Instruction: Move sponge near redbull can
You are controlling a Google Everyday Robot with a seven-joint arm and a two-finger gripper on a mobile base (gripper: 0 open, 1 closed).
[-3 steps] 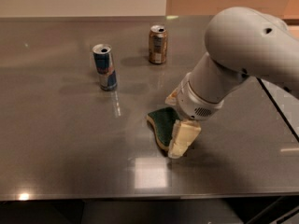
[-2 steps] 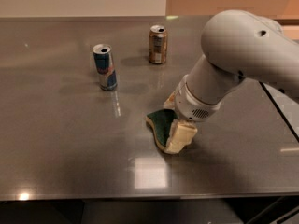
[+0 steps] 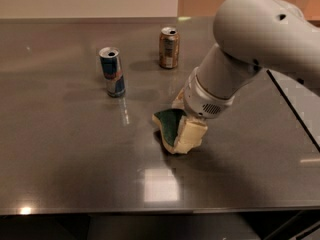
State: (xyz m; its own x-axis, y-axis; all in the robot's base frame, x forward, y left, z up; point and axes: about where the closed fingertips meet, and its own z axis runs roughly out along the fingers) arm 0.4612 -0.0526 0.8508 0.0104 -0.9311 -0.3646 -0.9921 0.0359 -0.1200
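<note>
The sponge (image 3: pixel 167 124), dark green on top with pale foam below, sits tilted at the table's middle, gripped between the fingers of my gripper (image 3: pixel 181 129). One pale finger (image 3: pixel 192 134) shows in front of the sponge, the other behind it. The white arm comes down from the upper right and hides part of the sponge. The redbull can (image 3: pixel 112 71), slim, blue and silver, stands upright to the left and farther back, well apart from the sponge.
A shorter brown-gold can (image 3: pixel 169 47) stands upright behind the sponge, right of the redbull can. The grey metal table (image 3: pixel 60 149) has its front edge near the bottom. A dark seam (image 3: pixel 295 111) runs along the right side.
The gripper with the sponge has shifted slightly left and away from the front edge, toward the cans. Both cans have stayed in place.
</note>
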